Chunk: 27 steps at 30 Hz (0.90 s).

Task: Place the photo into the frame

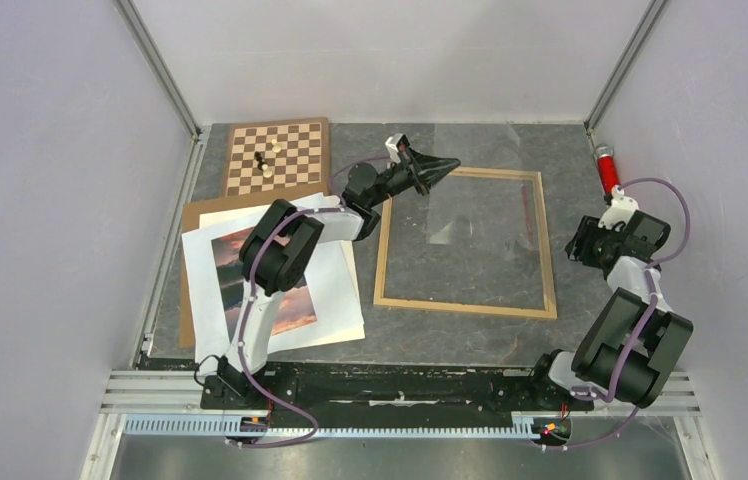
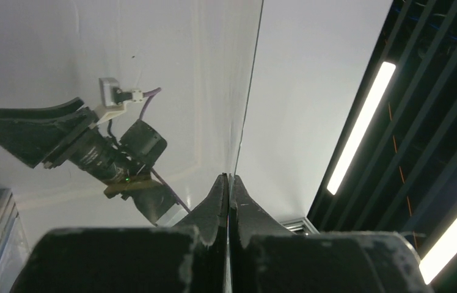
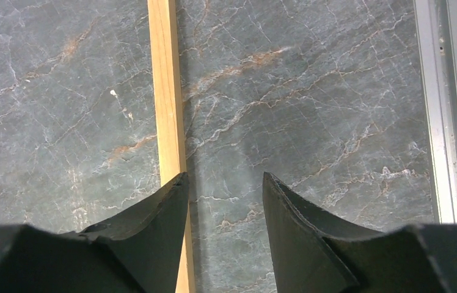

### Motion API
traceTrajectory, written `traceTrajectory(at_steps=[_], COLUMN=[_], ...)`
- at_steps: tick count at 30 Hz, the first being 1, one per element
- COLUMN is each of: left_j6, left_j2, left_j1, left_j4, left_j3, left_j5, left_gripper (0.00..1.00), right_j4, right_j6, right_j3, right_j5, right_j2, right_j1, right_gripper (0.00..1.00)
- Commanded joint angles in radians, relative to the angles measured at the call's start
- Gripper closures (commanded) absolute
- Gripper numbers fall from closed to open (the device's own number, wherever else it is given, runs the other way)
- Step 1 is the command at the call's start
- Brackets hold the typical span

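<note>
The photo (image 1: 295, 305), a sunset lake print, lies at the left on white sheets, partly hidden under my left arm. The light wooden frame (image 1: 465, 305) lies flat mid-table with marble showing through it. My left gripper (image 1: 450, 163) is above the frame's far left corner, shut on the edge of a clear pane (image 1: 480, 190) held up on edge over the frame. In the left wrist view the pane (image 2: 153, 61) runs up from between the closed jaws (image 2: 229, 180) and mirrors the gripper. My right gripper (image 1: 582, 245) stands open just to the right of the frame's right rail (image 3: 165, 91), with nothing between its fingers (image 3: 225, 177).
A chessboard (image 1: 277, 155) with a few pieces (image 1: 263, 162) sits at the back left. A brown backing board (image 1: 188, 300) lies under the white sheets (image 1: 335, 290). A red cylinder (image 1: 606, 168) rests by the right wall. Metal rails border the table.
</note>
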Motion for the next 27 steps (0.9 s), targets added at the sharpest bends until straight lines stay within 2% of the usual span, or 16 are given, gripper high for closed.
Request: traceTrajectory(at_steps=[1, 14, 18, 27], left_j6=[-0.245, 0.036, 0.107, 0.339], left_j2=[0.024, 0.009, 0.017, -0.009], left_j1=[-0.015, 0.053, 0.084, 0.131], left_j4=[0.076, 0.028, -0.001, -0.216], left_j3=[-0.082, -0.33, -0.327, -0.276], left_j5=[-0.003, 0.132, 0.157, 0.206], left_gripper=[0.98, 0.98, 0.98, 0.98], right_j4=[0.013, 0.017, 0.025, 0.035], right_j6=[-0.017, -0.038, -0.032, -0.034], right_j3=[-0.017, -0.044, -0.049, -0.053], right_j5=[-0.003, -0.019, -0.024, -0.022], right_j2=[-0.023, -0.02, -0.007, 0.004], right_j1=[-0.014, -0.023, -0.024, -0.024], right_gripper=[0.5, 0.49, 0.49, 0.49])
